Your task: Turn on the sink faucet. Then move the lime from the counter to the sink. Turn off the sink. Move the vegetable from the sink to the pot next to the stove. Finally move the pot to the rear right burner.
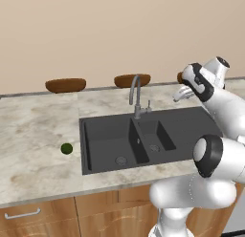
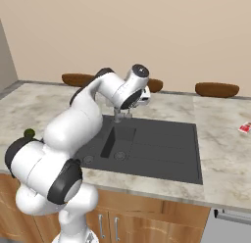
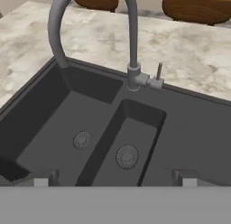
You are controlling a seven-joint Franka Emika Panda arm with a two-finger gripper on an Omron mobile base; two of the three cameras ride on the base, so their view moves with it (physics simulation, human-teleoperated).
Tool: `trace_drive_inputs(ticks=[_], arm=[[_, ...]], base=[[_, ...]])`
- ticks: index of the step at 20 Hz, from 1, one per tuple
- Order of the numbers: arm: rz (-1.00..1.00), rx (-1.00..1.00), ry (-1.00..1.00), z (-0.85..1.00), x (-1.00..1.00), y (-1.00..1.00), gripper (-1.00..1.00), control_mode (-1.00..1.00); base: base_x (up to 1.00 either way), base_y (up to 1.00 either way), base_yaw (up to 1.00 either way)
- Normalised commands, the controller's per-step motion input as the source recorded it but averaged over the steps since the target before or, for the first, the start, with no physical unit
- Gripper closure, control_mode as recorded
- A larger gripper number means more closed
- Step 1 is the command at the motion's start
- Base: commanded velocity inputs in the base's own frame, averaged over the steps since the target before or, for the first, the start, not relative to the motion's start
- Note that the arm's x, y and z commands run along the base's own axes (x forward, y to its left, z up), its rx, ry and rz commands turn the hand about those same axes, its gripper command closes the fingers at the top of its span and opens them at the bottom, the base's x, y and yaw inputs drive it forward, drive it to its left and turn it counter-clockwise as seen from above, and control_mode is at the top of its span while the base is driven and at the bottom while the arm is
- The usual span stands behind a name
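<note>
**Lime still on the counter, faucet untouched**

Lime (image 1: 66,148) lay on the counter (image 1: 33,131) left of the sink (image 1: 103,140), well apart from the arm. Farther back, the gripper (image 1: 183,93) hung released and empty, right of the sink faucet (image 1: 137,95). No water ran, so every step apparently remained.

Marbled stone counter (image 1: 38,131) on wooden cabinet fronts (image 1: 57,214). Set into it, dark double-basin sink (image 1: 110,135), with grey gooseneck faucet (image 1: 136,95) rising at its rear rim. Lying on the stone: small green lime (image 1: 66,148) left of sink; small red-and-white item (image 2: 244,128) right of sink. Behind counter's far edge: three brown stool backs.
</note>
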Motion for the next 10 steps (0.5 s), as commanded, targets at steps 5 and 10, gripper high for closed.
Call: trace_drive_inputs(ticks=[5, 10], arm=[[0.10, 0.03, -0.04, -0.23, 0.70, 0.00, -1.00, -1.00], [0.12, 0.00, -0.10, -0.39, 0.49, -0.01, -1.00, -1.00]], base=[[0.00, 0.00, 0.00], [0.00, 0.00, 0.00]])
